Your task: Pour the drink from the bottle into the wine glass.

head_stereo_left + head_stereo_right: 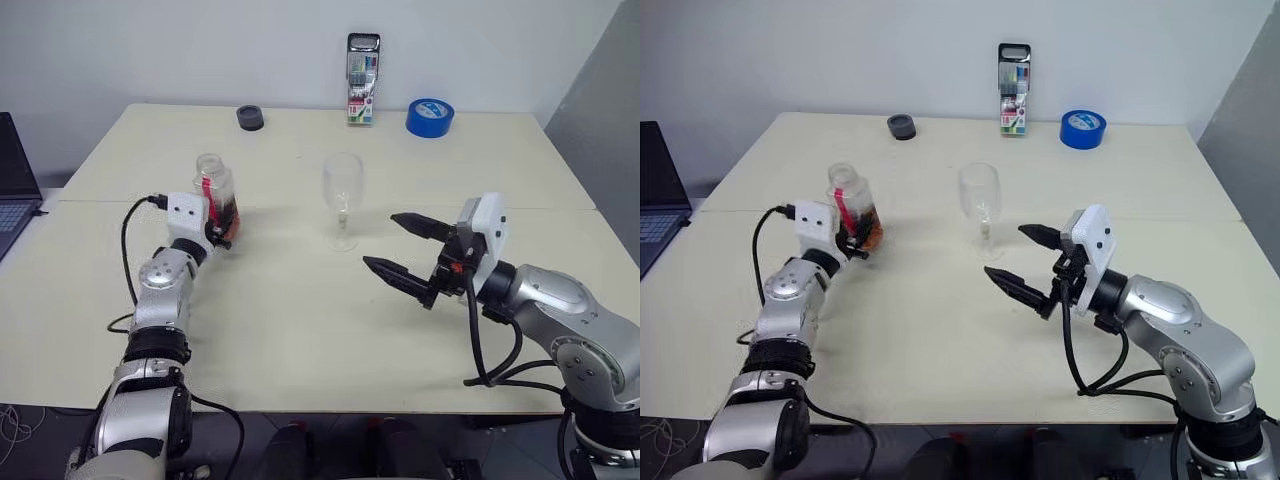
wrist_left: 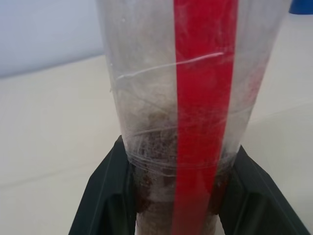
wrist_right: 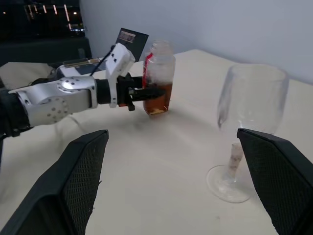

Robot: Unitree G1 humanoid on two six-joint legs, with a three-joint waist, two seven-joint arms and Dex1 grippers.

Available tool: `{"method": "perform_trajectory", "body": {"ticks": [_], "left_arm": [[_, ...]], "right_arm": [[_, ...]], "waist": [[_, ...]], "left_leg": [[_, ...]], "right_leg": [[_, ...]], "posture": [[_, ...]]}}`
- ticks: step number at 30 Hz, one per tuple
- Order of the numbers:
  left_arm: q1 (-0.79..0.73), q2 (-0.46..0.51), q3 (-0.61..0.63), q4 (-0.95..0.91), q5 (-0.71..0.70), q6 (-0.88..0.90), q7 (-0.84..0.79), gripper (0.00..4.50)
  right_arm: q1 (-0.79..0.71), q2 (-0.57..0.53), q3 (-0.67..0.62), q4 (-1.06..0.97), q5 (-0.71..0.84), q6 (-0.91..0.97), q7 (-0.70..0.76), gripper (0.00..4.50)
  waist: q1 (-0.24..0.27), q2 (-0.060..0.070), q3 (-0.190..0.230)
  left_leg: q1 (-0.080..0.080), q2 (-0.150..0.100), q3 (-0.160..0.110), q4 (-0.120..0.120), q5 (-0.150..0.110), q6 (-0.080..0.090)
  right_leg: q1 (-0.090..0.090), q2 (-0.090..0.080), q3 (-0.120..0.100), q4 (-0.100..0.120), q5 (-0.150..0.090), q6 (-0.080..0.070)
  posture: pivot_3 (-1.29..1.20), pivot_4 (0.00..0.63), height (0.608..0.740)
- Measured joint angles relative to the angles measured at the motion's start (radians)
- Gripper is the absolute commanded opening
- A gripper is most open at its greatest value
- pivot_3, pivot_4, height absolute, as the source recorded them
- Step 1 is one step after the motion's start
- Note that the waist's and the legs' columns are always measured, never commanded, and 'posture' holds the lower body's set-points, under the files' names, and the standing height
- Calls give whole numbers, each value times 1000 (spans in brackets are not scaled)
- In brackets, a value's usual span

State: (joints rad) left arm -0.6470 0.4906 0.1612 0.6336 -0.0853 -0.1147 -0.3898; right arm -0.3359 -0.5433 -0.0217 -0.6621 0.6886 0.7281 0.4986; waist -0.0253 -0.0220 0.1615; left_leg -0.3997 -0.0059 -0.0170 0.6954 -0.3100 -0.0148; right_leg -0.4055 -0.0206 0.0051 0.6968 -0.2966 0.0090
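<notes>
The bottle (image 1: 214, 190) is clear with a red strip, stands about upright at the table's left, and its mouth has no cap on it. The amber drink (image 3: 159, 99) fills its lower part. My left gripper (image 1: 222, 226) is shut on the bottle's lower half, with a black finger (image 2: 105, 196) on either side. The empty wine glass (image 1: 342, 195) stands upright mid-table, to the right of the bottle. My right gripper (image 1: 380, 240) hovers open just right of the glass, pointing toward it, with nothing between its fingers (image 3: 83, 171).
Along the table's far edge stand a small black round object (image 1: 250, 118), a tall marker pack (image 1: 362, 80) and a blue tape roll (image 1: 430, 117). A laptop (image 1: 15, 180) sits off the left side. A seam runs across the table (image 1: 300, 330).
</notes>
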Motion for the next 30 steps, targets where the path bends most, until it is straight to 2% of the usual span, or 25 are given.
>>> {"method": "perform_trajectory", "body": {"ticks": [10,18,30], "left_arm": [[-157,85,-165,-80,132,-15,-139,1664],[-360,125,-286,48,274,-142,-177,1664],[-483,154,-408,238,486,-339,-109,1664]], "right_arm": [[6,50,-44,98,-132,-200,-23,4500],[52,83,-21,112,-168,-242,-15,4500],[57,105,1,83,-195,-242,-28,4500]], "waist": [[-1,0,0],[-3,0,0],[-2,-1,1]], "left_leg": [[0,-1,1,0,2,-3],[0,-1,1,0,1,-2],[0,-1,1,0,1,-2]], "right_leg": [[-1,0,0,0,0,0],[-1,0,1,0,0,0],[-1,0,0,0,0,0]], "posture": [[0,150,740],[0,150,740],[0,150,740]]}}
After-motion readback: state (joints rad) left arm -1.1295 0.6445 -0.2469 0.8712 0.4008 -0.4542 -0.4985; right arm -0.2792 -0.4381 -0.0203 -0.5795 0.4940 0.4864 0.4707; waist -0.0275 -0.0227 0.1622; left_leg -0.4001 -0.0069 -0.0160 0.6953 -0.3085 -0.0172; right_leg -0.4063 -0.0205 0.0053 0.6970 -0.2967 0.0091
